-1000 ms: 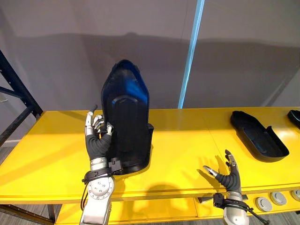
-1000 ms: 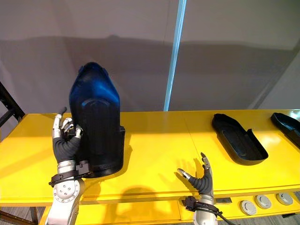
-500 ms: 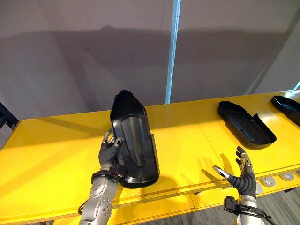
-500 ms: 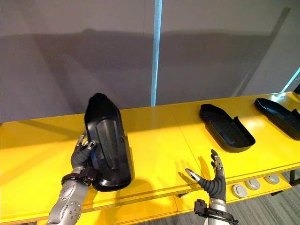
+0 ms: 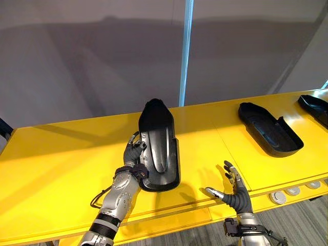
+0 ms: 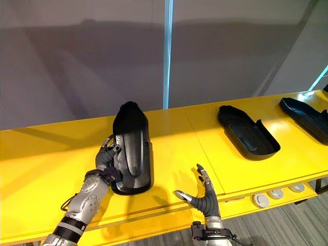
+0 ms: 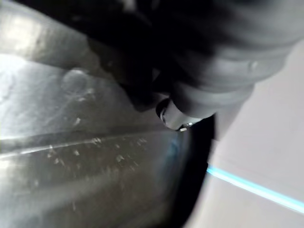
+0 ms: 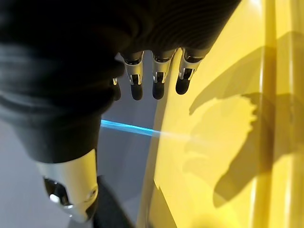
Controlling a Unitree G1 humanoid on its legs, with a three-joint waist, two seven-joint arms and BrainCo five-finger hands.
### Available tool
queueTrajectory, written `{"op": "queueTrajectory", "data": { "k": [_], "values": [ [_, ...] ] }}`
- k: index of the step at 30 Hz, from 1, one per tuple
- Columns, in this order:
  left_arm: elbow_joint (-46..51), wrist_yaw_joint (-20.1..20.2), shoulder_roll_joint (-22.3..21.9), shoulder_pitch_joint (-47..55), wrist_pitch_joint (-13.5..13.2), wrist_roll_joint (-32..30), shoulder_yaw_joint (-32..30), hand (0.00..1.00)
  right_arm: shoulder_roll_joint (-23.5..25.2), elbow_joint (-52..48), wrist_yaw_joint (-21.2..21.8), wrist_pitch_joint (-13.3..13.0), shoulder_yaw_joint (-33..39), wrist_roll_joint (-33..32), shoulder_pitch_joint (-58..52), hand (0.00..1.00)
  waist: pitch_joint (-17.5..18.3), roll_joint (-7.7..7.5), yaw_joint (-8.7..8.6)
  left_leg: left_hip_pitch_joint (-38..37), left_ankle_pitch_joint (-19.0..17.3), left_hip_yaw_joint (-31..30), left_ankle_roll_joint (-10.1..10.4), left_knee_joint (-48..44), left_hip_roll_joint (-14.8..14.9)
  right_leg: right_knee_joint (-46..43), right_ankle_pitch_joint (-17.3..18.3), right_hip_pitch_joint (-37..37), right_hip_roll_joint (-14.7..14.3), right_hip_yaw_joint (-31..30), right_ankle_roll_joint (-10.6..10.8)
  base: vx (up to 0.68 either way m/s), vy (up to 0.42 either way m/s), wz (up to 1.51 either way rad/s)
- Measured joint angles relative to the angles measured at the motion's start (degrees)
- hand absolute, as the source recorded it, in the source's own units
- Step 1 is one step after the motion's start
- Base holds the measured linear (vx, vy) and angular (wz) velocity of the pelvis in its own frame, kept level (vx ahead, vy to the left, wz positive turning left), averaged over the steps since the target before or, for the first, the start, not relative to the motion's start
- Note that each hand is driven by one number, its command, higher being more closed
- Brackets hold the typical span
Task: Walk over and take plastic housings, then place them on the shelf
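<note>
A black plastic housing (image 5: 160, 148) rests on the yellow table (image 5: 61, 159), its rounded end raised toward the wall and its hollow inner side facing me. My left hand (image 5: 134, 154) grips its left edge with curled fingers; the left wrist view shows the housing's glossy surface (image 7: 71, 142) pressed close to the hand. My right hand (image 5: 233, 192) hovers over the table's front edge to the right of the housing, apart from it, with fingers (image 8: 156, 80) straight and spread and nothing in it.
Two more black housings lie hollow side up on the table at the right, one (image 5: 269, 136) nearer and one (image 5: 313, 105) at the far edge. Round silver discs (image 5: 293, 190) sit under the front edge. A blue light strip (image 5: 184, 51) runs up the grey wall.
The view has shifted. The housing, upright a second ago, has tipped back and down toward the table, still in my left hand. My right hand stays open.
</note>
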State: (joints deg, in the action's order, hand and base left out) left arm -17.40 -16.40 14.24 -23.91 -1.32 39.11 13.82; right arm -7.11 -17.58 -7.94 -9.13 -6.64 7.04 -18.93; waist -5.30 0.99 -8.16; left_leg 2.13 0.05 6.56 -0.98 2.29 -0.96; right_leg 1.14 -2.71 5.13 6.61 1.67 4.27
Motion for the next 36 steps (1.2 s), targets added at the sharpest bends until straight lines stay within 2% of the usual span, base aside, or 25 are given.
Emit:
{"op": "queueTrajectory", "data": {
  "k": [10, 14, 16, 18, 19, 24, 25, 26, 27, 30, 32, 36],
  "values": [
    [-2.3, -2.8, -1.0, -3.7, 0.0, 0.1, 1.2, 0.00, -1.2, 0.1, 0.0, 0.5, -2.0, 0.0, -1.5, 0.00, -0.6, -0.03, -0.02, -0.2, 0.0, -0.1, 0.1, 0.0, 0.0, 0.1, 0.0, -0.3, 0.0, -0.4, 0.0, 0.00, 0.001, 0.00],
    [-1.7, -8.0, -6.4, -4.5, -0.1, -1.4, -1.4, 0.00, -1.3, 0.5, 0.0, 0.6, -4.7, 0.1, -1.4, 0.00, -1.1, 0.00, 0.00, -1.6, 0.2, -0.4, 0.2, 0.7, -0.1, 0.2, 0.0, -1.6, 0.0, 0.4, 0.0, 0.01, 0.007, 0.05],
    [-0.3, -9.1, -7.4, -4.5, -0.1, -2.9, -2.0, 0.00, -1.1, 0.5, 0.0, 0.6, -5.0, 0.3, -1.2, 0.00, -1.2, 0.11, -0.01, -1.9, 0.4, -0.4, 0.1, 1.2, -0.1, 0.2, 0.0, -1.7, 0.0, 0.5, 0.0, 0.00, 0.000, 0.00],
    [2.2, -10.0, -8.3, -4.5, -0.2, -5.7, -2.8, 0.00, -1.0, 0.6, 0.0, 0.6, -4.9, 0.3, -1.0, 0.00, -1.3, 0.17, 0.00, -2.5, 0.8, -0.5, 0.0, 1.8, -0.1, 0.2, 0.0, -2.0, -0.1, 0.6, 0.0, -0.02, 0.005, 0.03],
    [10.8, -10.9, -9.6, -4.3, -0.3, -20.0, -4.2, 0.00, -0.9, 0.7, 0.0, 0.6, -4.8, 0.3, -0.2, 0.00, -1.4, 0.32, 0.04, -3.9, 1.4, -0.7, 0.0, 2.6, -0.1, 0.2, 0.0, -3.2, -0.2, 0.8, 0.0, -0.04, 0.006, 0.05],
    [13.1, -10.9, -11.1, -1.9, 0.2, -23.1, -5.7, 0.00, -0.7, 1.3, 0.0, 0.6, -4.7, 0.3, 0.6, 0.00, -1.3, 0.46, 0.02, -3.9, 1.9, -1.4, 0.1, 2.6, -0.1, 0.0, 0.0, -3.3, -0.3, 1.3, 0.0, -0.04, 0.000, 0.06],
    [17.8, -11.4, -11.9, -0.2, 0.7, -26.5, -6.8, 0.00, -0.1, 1.3, 0.0, 0.6, -4.5, 0.3, 1.2, 0.00, -1.3, 0.49, -0.07, -4.0, 2.0, -1.6, 0.1, 2.6, -0.1, 0.0, 0.0, -3.5, -0.3, 1.4, 0.0, -0.01, -0.001, 0.10],
    [22.8, -12.5, -12.4, 1.3, 0.9, -34.0, -7.5, 0.00, 0.5, 1.3, 0.0, 0.5, -3.5, 0.2, 1.6, 0.00, -1.3, 0.50, -0.06, -4.7, 2.0, -2.0, 0.2, 2.6, 0.0, 0.0, 0.1, -4.4, -0.3, 2.0, 0.0, 0.00, -0.003, 0.13],
    [24.9, -12.9, -12.4, 1.9, 0.8, -37.5, -7.9, 0.00, 0.9, 1.3, 0.0, 0.5, -2.9, 0.2, 1.9, 0.00, -1.3, 0.52, 0.04, -5.2, 2.0, -2.3, 0.2, 2.6, 0.0, 0.1, 0.1, -5.0, -0.3, 2.2, 0.0, 0.01, -0.005, 0.16],
    [33.4, -13.4, -12.0, 6.9, -1.2, -47.3, -10.7, 0.00, 1.0, 1.3, -0.1, 0.1, 1.1, 0.2, 5.7, 0.00, 0.7, 1.75, 1.28, -5.8, 2.0, -3.1, 0.2, 2.6, 0.0, 0.1, 0.3, -5.9, -0.2, 3.0, -0.1, -0.02, 0.004, 0.13],
    [37.1, -13.2, -11.7, 12.6, -2.6, -49.1, -11.9, 0.00, 0.8, 1.3, -0.2, -0.3, 4.0, 0.2, 7.9, 0.00, 1.0, 2.14, 1.58, -6.2, 2.1, -3.5, 0.2, 2.7, -0.1, 0.1, 0.3, -6.7, -0.1, 3.6, 0.0, -0.05, 0.007, 0.15],
    [41.9, -11.2, -11.6, 24.6, -5.3, -49.5, -15.2, 0.00, -0.1, 1.2, -1.1, -1.1, 10.5, 0.0, 10.9, 0.00, 1.6, 2.02, 3.63, -6.4, 2.0, -3.9, 0.5, 2.9, 0.0, 0.3, 0.4, -7.2, -0.2, 4.0, 0.0, -0.06, -0.002, 0.07]
  ]
}}
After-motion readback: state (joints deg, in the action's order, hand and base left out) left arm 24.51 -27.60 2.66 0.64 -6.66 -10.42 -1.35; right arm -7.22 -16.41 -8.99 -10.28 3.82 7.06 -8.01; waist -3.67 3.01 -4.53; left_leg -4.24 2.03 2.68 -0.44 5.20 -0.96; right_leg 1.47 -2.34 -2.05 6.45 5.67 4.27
